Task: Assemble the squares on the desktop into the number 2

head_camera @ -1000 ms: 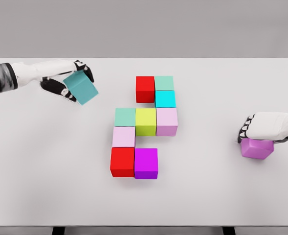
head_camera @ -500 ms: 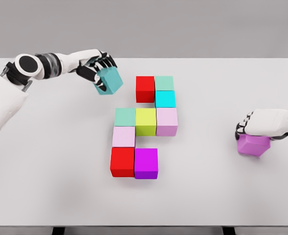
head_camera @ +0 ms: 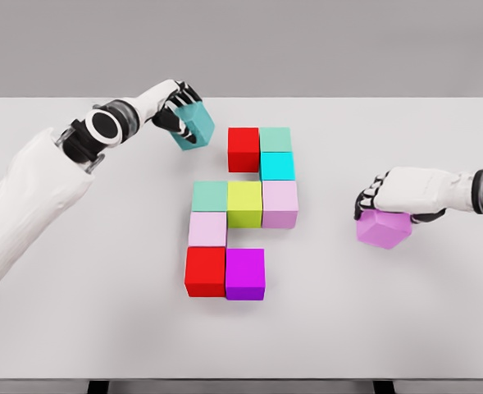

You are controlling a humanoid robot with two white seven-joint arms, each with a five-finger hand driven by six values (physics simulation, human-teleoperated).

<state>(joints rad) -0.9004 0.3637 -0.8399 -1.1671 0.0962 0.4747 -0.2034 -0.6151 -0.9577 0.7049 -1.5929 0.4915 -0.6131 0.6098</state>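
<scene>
White tabletop (head_camera: 77, 328) under a plain grey backdrop, seen from the head camera.

Left hand (head_camera: 175, 111): fingers curled around a teal cube (head_camera: 193, 125), held tilted just left of the figure's top row and apart from it.

Partial figure, centre: red cube (head_camera: 243, 148) touching a mint cube (head_camera: 275, 139), with a cyan cube (head_camera: 277, 165) below the mint one; middle row of a pale green cube (head_camera: 210, 195), yellow-green cube (head_camera: 244, 203) and pale pink cube (head_camera: 280, 203); then a lilac cube (head_camera: 207, 229), a second red cube (head_camera: 205, 272) and a magenta cube (head_camera: 245, 273).

Right hand (head_camera: 401, 195): fingers closed over an orchid cube (head_camera: 382, 229), tilted, well right of the figure.

Risks, as judged: either cube is skewed, so setting it down unsquared could nudge neighbours and break the rows. A fingertip brushing the upper red cube may shift it. A loose grip on the tilted orchid cube could drop it short.
</scene>
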